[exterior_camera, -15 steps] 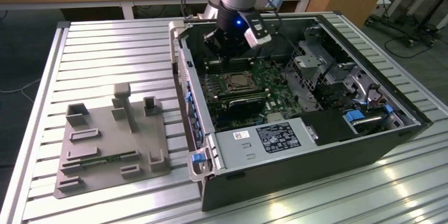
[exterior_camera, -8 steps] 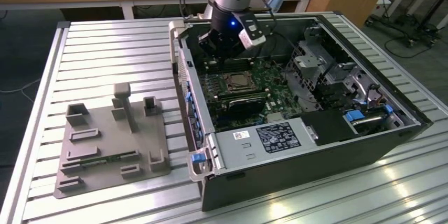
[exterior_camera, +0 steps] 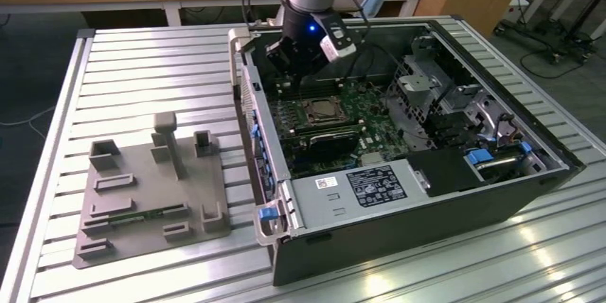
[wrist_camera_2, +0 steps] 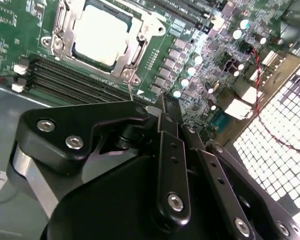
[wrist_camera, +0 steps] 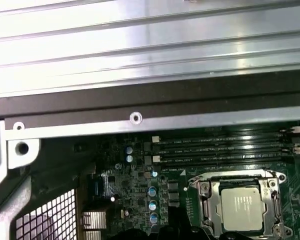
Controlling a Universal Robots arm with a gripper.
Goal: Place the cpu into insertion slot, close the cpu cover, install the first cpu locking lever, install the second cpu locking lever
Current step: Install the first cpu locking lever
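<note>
The cpu [wrist_camera_2: 101, 33] lies flat in the insertion slot [wrist_camera_2: 65, 22] on the green motherboard. Its pale metal top shows through the window of the cpu cover [wrist_camera_2: 140, 40], which lies down around it. In the first wrist view the cpu [wrist_camera: 242, 210] sits framed by the cover [wrist_camera: 206, 200] in the same way. A thin wire lever end [wrist_camera_2: 132, 85] sticks out past the socket's corner, just ahead of my fingertips. My gripper [wrist_camera_2: 169, 105] hovers over the board beside the socket, shut with nothing seen between its fingers. In the exterior view my gripper [exterior_camera: 289, 69] hangs inside the open case, just behind the cpu [exterior_camera: 323, 109].
Black memory slots [wrist_camera_2: 75, 80] run along the socket. The case's metal wall [wrist_camera: 140, 107] stands close by, with a perforated grille [wrist_camera_2: 280, 135] on the other side. A silver-grey power-supply box [exterior_camera: 374, 186] fills the case's front. A grey fixture tray [exterior_camera: 152, 189] lies on the slatted table.
</note>
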